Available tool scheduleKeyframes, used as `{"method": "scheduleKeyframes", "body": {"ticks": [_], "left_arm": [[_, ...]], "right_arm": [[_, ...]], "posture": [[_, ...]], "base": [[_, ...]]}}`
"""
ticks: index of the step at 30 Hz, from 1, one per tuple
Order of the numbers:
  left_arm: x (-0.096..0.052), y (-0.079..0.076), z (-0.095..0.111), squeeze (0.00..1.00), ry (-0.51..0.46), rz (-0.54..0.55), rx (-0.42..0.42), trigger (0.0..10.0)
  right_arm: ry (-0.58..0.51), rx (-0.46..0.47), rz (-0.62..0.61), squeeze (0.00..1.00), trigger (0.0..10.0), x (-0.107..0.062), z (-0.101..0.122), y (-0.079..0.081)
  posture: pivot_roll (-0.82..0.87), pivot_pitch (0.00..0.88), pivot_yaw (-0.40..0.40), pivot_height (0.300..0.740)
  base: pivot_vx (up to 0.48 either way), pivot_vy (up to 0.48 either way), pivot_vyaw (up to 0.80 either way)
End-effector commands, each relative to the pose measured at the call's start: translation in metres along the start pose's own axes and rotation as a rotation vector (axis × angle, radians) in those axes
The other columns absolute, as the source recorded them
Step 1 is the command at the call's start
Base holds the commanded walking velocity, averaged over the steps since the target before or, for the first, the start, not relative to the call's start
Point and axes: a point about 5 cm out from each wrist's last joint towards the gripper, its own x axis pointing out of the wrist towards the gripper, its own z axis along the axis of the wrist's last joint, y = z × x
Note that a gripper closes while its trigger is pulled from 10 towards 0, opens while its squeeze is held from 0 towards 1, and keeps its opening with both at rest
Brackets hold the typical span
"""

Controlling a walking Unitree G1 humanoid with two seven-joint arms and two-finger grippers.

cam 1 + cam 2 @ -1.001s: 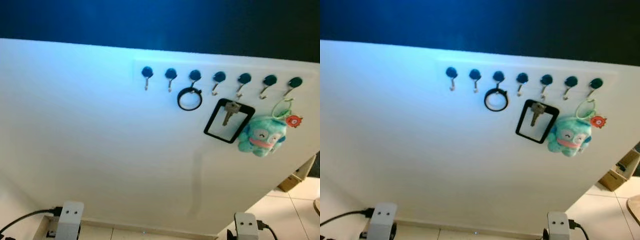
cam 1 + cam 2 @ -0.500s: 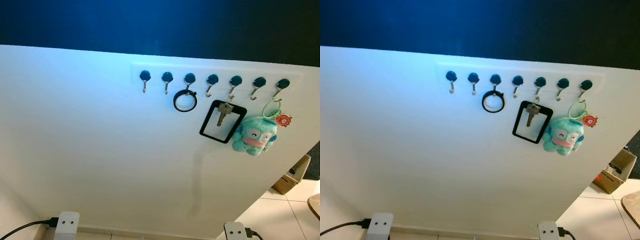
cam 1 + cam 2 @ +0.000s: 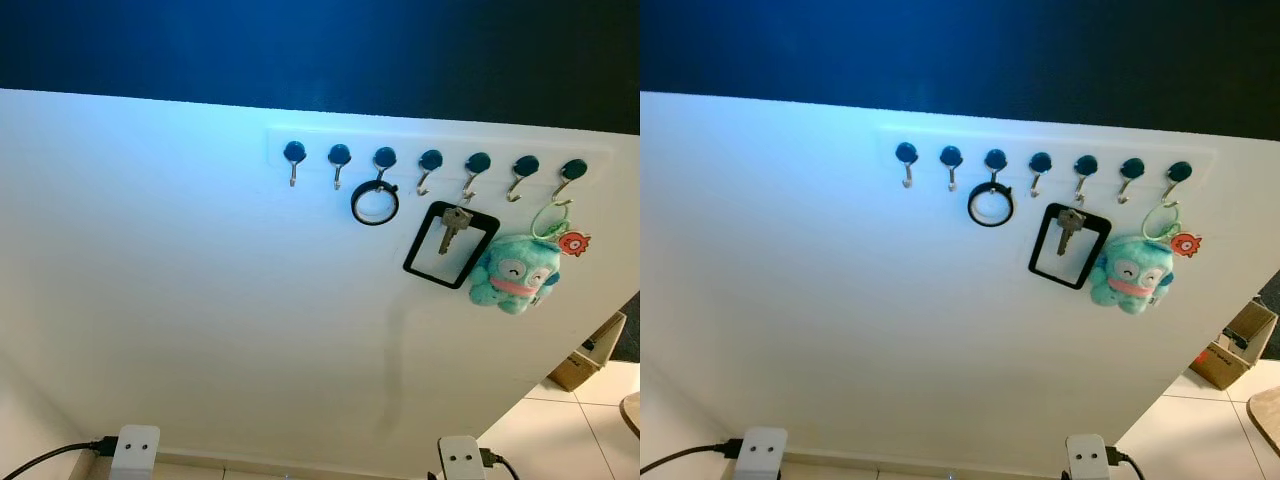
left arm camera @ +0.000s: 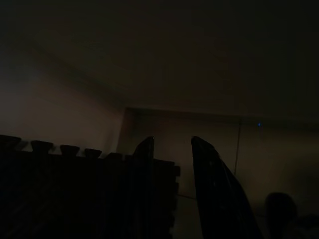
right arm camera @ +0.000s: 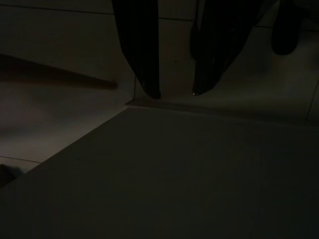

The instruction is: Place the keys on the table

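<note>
The keys (image 3: pixel 452 226) hang with a black frame (image 3: pixel 449 244) off a wall hook (image 3: pixel 474 166) beside a teal plush (image 3: pixel 513 273), so I'd raise the right gripper (image 5: pixel 175 93), its fingers slightly apart and empty like the idle left gripper (image 4: pixel 172 144), and lift upward off the hook.

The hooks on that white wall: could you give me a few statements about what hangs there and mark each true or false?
1. Seven dark-capped hooks sit in a row on the white wall. True.
2. The silver key hangs in front of a black rectangular frame. True.
3. The teal plush toy hangs from the leftmost hook. False: it hangs by a green loop from the rightmost hook.
4. The black ring lies on the floor. False: it hangs from the third hook from the left.
5. A tool is gripping the key. False: nothing touches it; the left tool and right tool hang open, empty, in the shade.
</note>
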Motion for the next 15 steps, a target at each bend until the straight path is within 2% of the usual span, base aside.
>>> {"method": "scheduleKeyframes", "body": {"ticks": [1, 3, 6, 15], "left_arm": [[-0.0037, -0.0071, -0.007, 0.0, 0.02, -0.019, -0.005, 10.0], [-0.0038, -0.0084, -0.007, 0.0, 0.017, -0.024, -0.006, 10.0], [-0.0038, -0.0091, -0.0075, 0.0, 0.015, -0.027, -0.005, 10.0], [-0.004, -0.0101, -0.0093, 0.0, 0.013, -0.03, -0.004, 10.0]], "right_arm": [[0.017, 0.008, -0.006, 0.0, 10.0, -0.0026, -0.0057, -0.0014], [0.015, 0.008, -0.003, 0.0, 10.0, -0.0024, -0.0054, -0.0003], [0.014, 0.008, 0.0, 0.0, 10.0, -0.0022, -0.0055, 0.0007], [0.011, 0.006, 0.013, 0.0, 10.0, -0.0019, -0.0053, 0.004]], "posture": [[0.05, 0.128, -0.014, 0.74], [0.05, 0.128, -0.015, 0.74], [0.05, 0.128, -0.015, 0.74], [0.06, 0.131, -0.016, 0.74]], "base": [[0.0, 0.0, 0.0], [0.0, 0.0, 0.0], [-0.262, 0.0, 0.0], [-0.355, 0.0, 0.0]]}}
